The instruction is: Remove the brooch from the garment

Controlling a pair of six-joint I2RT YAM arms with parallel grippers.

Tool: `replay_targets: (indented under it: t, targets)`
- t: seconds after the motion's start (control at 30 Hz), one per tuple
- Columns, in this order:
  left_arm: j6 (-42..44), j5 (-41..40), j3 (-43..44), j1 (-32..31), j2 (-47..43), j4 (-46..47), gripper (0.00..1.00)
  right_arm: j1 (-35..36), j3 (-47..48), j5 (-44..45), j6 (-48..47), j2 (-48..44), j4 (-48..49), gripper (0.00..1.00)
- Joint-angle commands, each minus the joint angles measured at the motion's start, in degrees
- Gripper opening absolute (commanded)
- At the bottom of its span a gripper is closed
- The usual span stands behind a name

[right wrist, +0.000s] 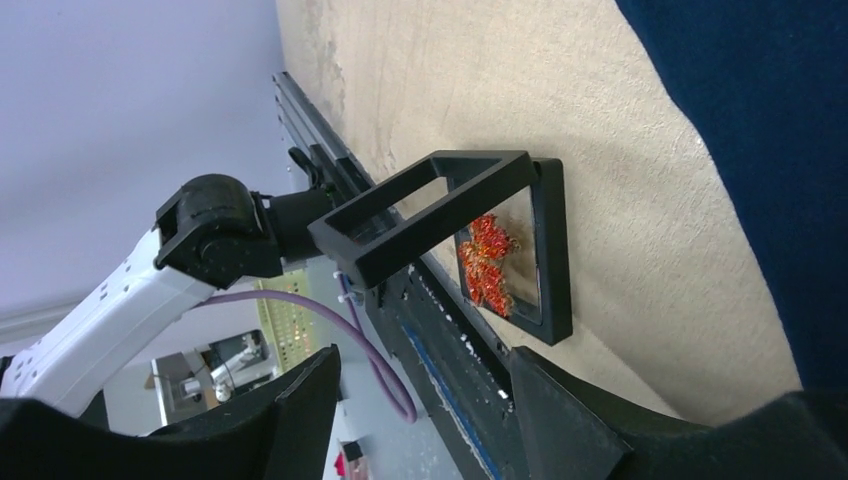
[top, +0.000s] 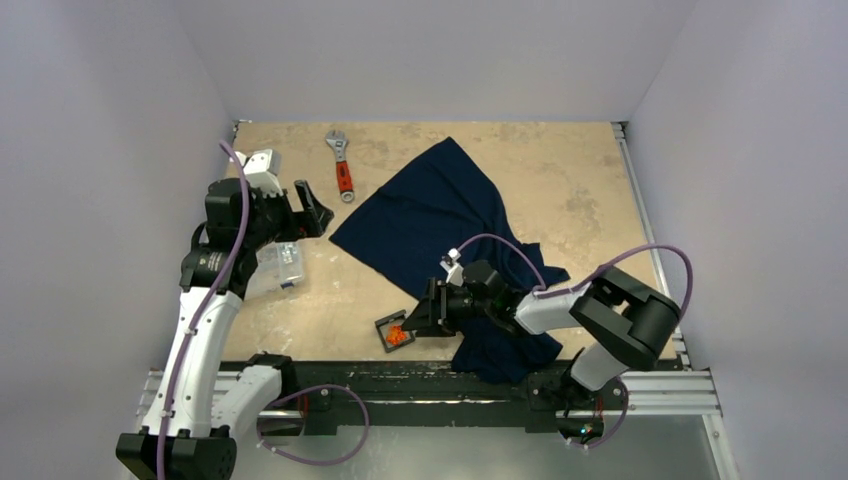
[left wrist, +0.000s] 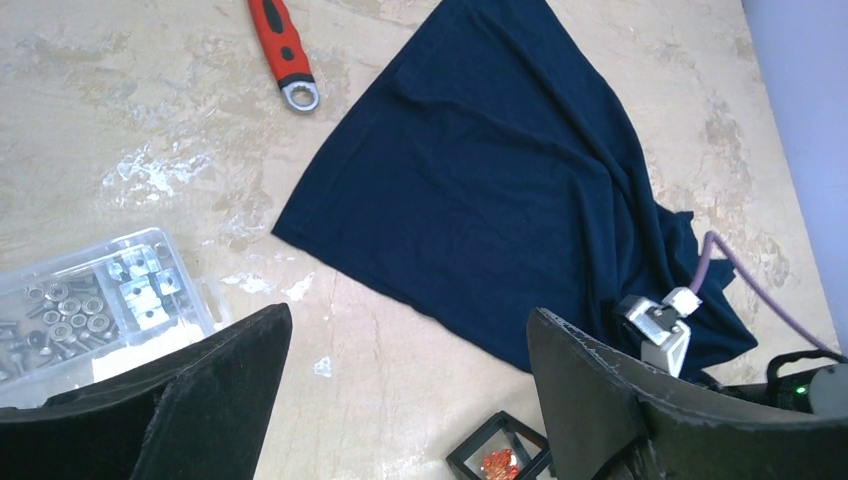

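Brooch in its case, both hands empty.

My right hand (right wrist: 430, 425) has its fingers spread wide with nothing between them, just beside a small black case (right wrist: 552, 250) whose lid is up. The brooch (right wrist: 487, 262) lies inside that case, off the shirt (top: 430, 215), which is spread on the worktop (top: 580, 180) close by. My left hand (top: 312, 208) is likewise parted and empty, near a clear parts box (top: 278, 268), with a wrench (top: 342, 165) beyond.
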Motion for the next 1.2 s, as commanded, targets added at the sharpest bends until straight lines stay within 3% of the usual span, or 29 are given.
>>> replay_targets:
  t: [0.0, 0.2, 0.37, 0.57, 0.77, 0.93, 1.17]
  targets:
    - [3.7, 2.1, 0.0, 0.4, -0.9, -0.7, 0.89, -2.2, -0.2, 0.4, -5.6, -7.4, -6.5, 0.69]
    - [13.2, 5.6, 2.3, 0.4, 1.8, -3.1, 0.99, -12.7, 4.1, -3.1, -16.7, -17.5, -20.3, 0.85]
    - [19.2, 8.1, 7.6, 0.4, 7.3, -7.1, 1.00, -21.1, 17.0, -4.6, -35.5, -22.4, -41.4, 0.95]
    - [24.3, 8.4, 12.5, 0.3, 12.8, -8.4, 1.00, -36.2, 34.1, -4.1, -57.4, -21.6, -66.4, 0.97]
    - [26.2, 7.0, 18.1, 0.3, 17.1, -11.0, 1.00, -53.4, 45.2, 1.0, -84.3, -12.1, -86.9, 0.91]
    - [28.6, 5.3, 21.2, 0.3, 18.9, -13.6, 1.00, -59.4, 45.0, 8.6, -93.8, -4.1, -88.7, 0.82]
    - [28.5, 4.2, 23.0, 0.3, 21.2, -13.9, 1.00, -56.2, 41.8, 11.5, -88.9, -0.9, -81.9, 0.79]
